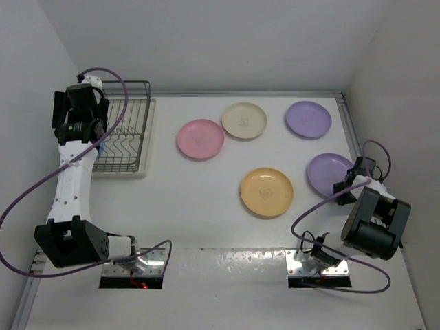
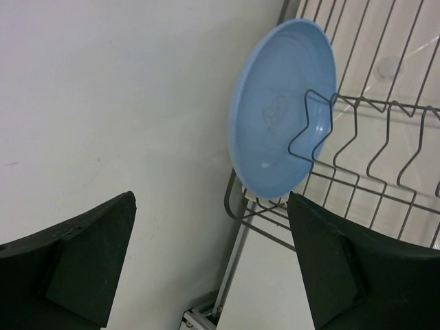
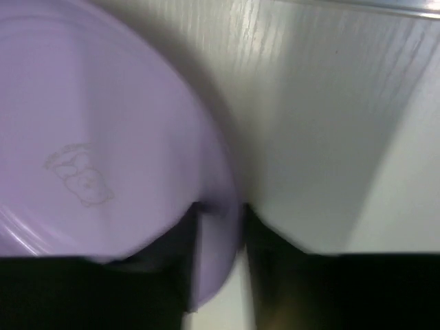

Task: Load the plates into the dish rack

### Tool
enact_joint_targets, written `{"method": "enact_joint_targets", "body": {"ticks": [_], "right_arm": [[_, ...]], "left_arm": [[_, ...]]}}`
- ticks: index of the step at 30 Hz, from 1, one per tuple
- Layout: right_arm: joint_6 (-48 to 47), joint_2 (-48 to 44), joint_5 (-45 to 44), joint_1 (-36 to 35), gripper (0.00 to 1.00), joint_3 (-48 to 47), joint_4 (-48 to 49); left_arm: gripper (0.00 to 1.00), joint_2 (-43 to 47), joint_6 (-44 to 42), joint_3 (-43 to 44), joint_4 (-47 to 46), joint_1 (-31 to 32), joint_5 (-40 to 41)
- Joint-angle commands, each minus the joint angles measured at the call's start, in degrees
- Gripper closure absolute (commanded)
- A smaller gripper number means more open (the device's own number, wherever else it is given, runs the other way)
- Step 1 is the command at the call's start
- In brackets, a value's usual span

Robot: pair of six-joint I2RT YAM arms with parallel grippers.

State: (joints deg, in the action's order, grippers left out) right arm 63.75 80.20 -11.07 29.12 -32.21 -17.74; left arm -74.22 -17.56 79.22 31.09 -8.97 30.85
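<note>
A blue plate [image 2: 275, 117] stands on edge between the prongs at the left end of the dark wire dish rack [image 2: 357, 148], which sits at the table's far left [image 1: 141, 88]. My left gripper [image 2: 212, 198] hangs open just off that plate, over the rack's corner, with nothing between its fingers. On the table lie a pink plate [image 1: 200, 138], a cream plate [image 1: 243, 120], a yellow-orange plate [image 1: 267, 191] and a purple plate [image 1: 308, 118]. My right gripper [image 3: 220, 213] is shut on the rim of a second purple plate [image 3: 103, 137] at the right [image 1: 326, 172].
White walls stand close on the left, back and right. The right arm's purple cable [image 1: 309, 210] loops over the table near the yellow-orange plate. The left arm's cable [image 1: 27, 192] arcs along the left wall.
</note>
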Motion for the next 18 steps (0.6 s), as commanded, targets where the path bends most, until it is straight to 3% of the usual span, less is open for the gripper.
{"method": "enact_joint_targets", "body": {"ticks": [1, 3, 4, 11, 14, 18], "right_arm": [[0.33, 1.10, 0.09, -0.03, 0.84, -1.28, 1.30], [-0.54, -0.13, -1.84, -0.56, 0.97, -0.84, 0.60], [-0.99, -1.18, -2.37, -1.17, 0.99, -0.93, 0.60], [-11.25, -13.55, -8.77, -8.02, 1.00, -6.90, 1.04], [-16.97, -19.37, -13.26, -16.96, 1.00, -11.73, 4.46], [-29.87, -23.78, -10.12, -30.24, 1.00, -19.79, 6.06]], "left_arm": [[0.03, 2.67, -0.19, 1.55, 1.77, 0.36, -2.63], [0.00, 2.67, -0.72, 2.08, 2.48, 0.36, -5.60], [0.00, 3.19, -1.33, 2.08, 3.44, 0.88, -7.19], [0.00, 4.25, -2.92, 3.92, 11.88, 2.82, -28.81], [0.00, 4.96, -4.66, 5.59, 15.74, 4.49, -38.91], [0.00, 6.01, -9.68, 7.87, 23.91, 6.15, -52.36]]}}
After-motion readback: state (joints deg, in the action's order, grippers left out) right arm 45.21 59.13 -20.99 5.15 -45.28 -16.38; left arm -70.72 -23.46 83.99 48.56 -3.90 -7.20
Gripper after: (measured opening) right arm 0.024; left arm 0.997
